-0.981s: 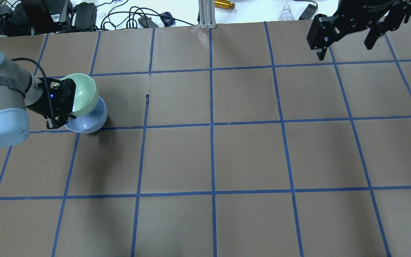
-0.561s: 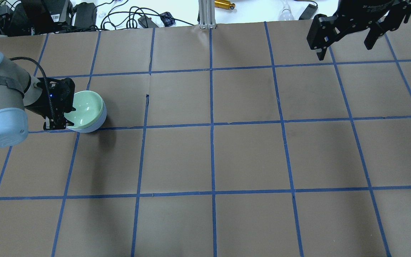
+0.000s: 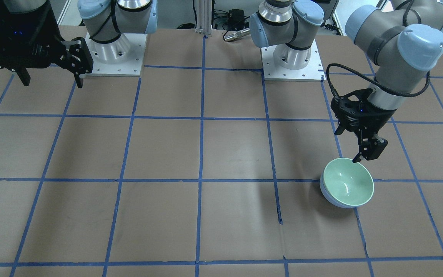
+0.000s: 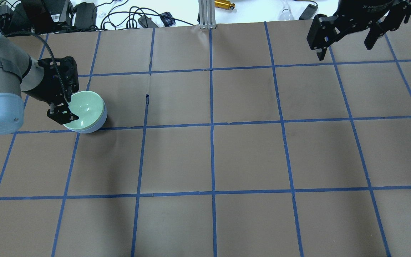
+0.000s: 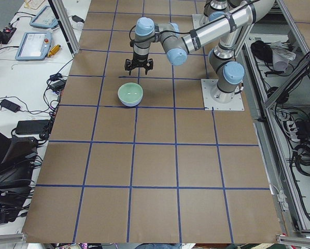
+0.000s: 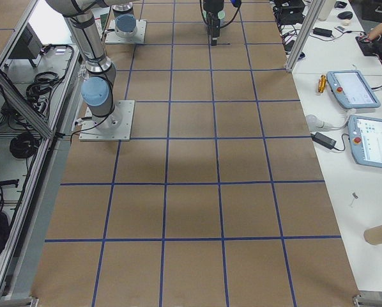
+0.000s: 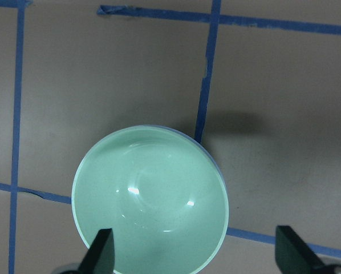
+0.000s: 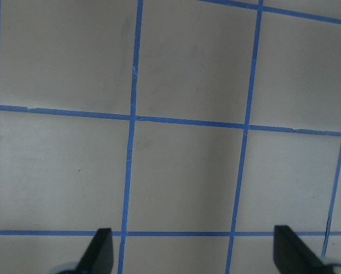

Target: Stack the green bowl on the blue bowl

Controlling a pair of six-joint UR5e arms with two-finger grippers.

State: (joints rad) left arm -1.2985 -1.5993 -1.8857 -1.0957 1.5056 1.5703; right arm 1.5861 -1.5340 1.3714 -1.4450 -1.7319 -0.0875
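- Risen clear of green bowl [image 4: 85, 108] since a moment back; left jaws spread wide, empty.
- Nested level inside blue bowl [image 4: 98, 126] on tabletop [image 4: 248, 153], robot's left side.
- Could clip the near rim with a low fingertip on retreat, tipping or dragging the stack.
- Could skid easily: glossy bowls on paper.
- Right jaws parted too, parked far off; no threat.

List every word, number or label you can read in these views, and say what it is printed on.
"2F Adaptive" (seemingly, rest blurred): white print on the right gripper, overhead view.
Too small to read: the barcode sticker on the black box behind the table.
The green bowl and blue bowl: no text.
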